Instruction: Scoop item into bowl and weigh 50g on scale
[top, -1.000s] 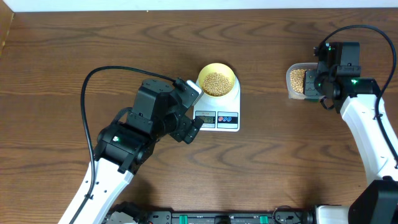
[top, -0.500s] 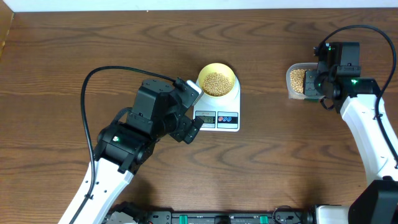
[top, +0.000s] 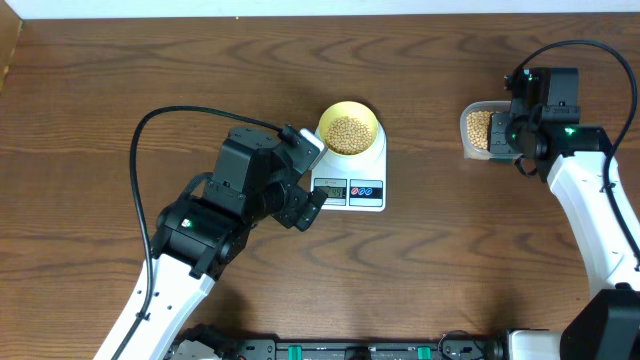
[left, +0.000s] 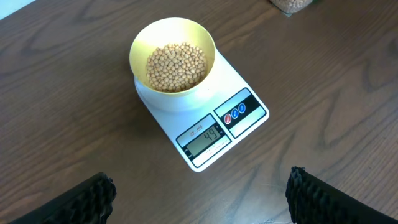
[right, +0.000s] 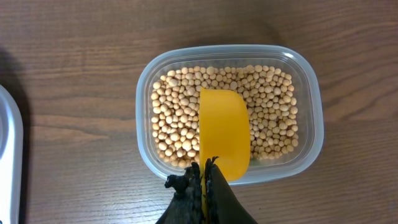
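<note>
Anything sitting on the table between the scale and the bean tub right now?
Nothing: the overhead view shows only bare table between the scale and the tub.

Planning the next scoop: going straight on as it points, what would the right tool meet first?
Probably the beans in the clear tub, with the yellow scoop it holds arriving first; depth is unclear.
</note>
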